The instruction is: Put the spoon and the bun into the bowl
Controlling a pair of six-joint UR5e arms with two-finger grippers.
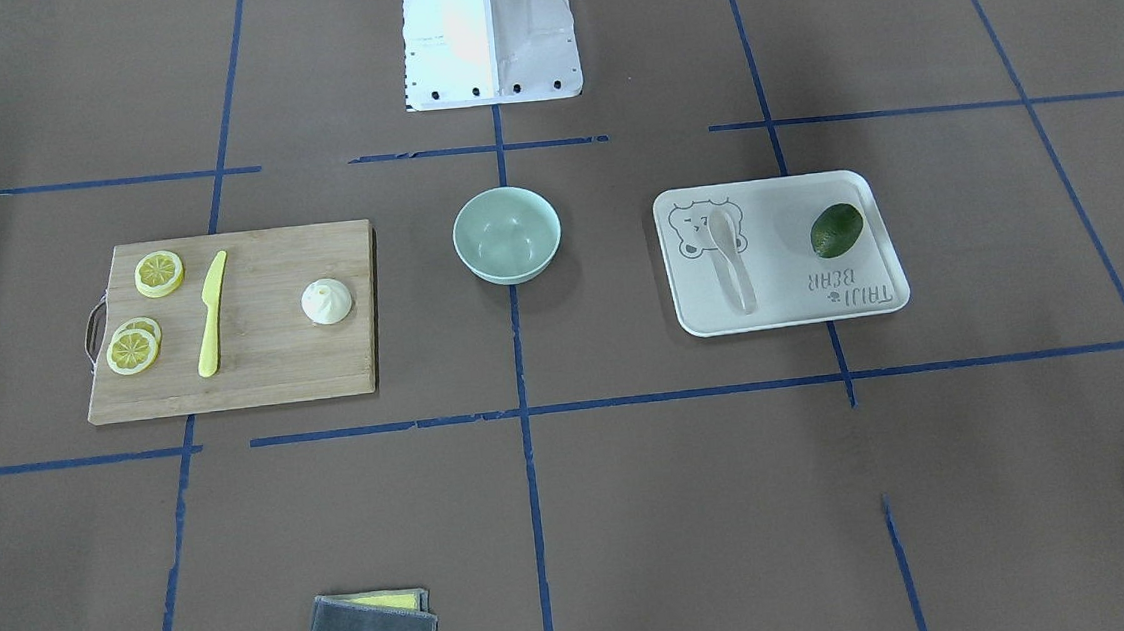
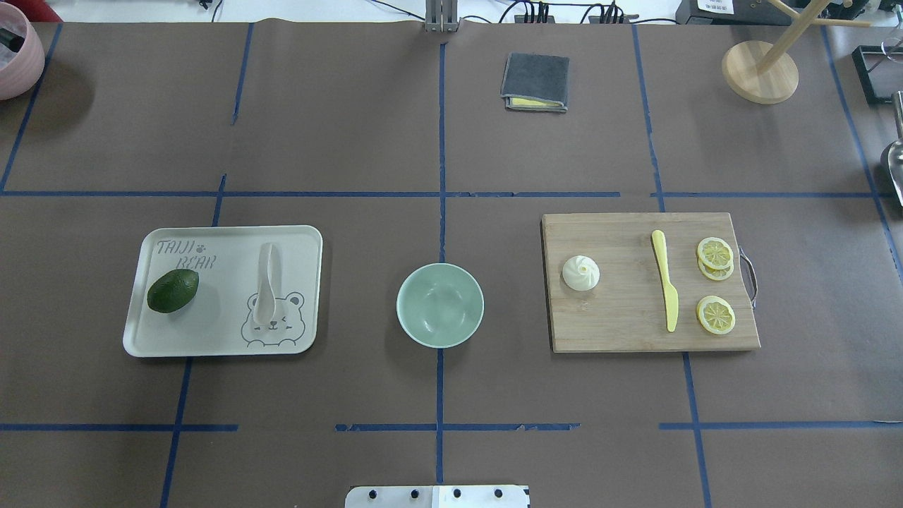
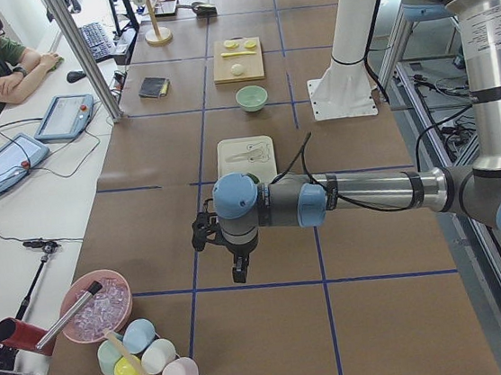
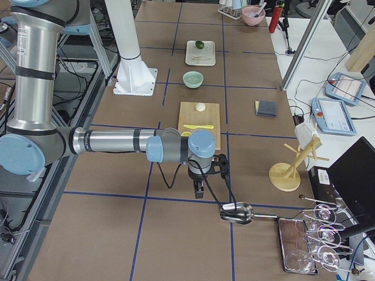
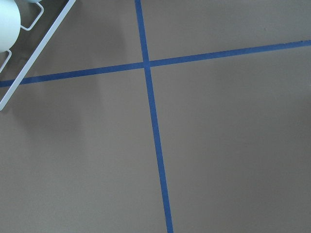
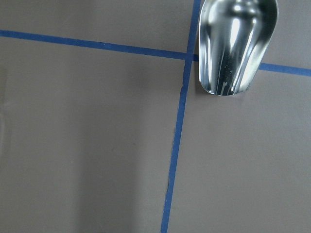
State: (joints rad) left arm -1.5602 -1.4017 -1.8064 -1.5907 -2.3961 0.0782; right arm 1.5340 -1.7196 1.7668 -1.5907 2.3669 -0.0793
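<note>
Spoon (image 2: 267,282) on tray (image 2: 211,321), bun (image 2: 580,273) on board (image 2: 621,321)

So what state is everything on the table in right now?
bowl, upright, empty.
spoon, lying on the tray, not picked up.
bun, pleats up on the cutting board.
green fruit, whole, on the tray.
yellow knife, flat on the cutting board.
lemon slices, three, two overlapping.
grey cloth, folded.
left end effector, far from the tray, open or shut unclear.
right end effector, near a metal scoop, unclear too.
</note>
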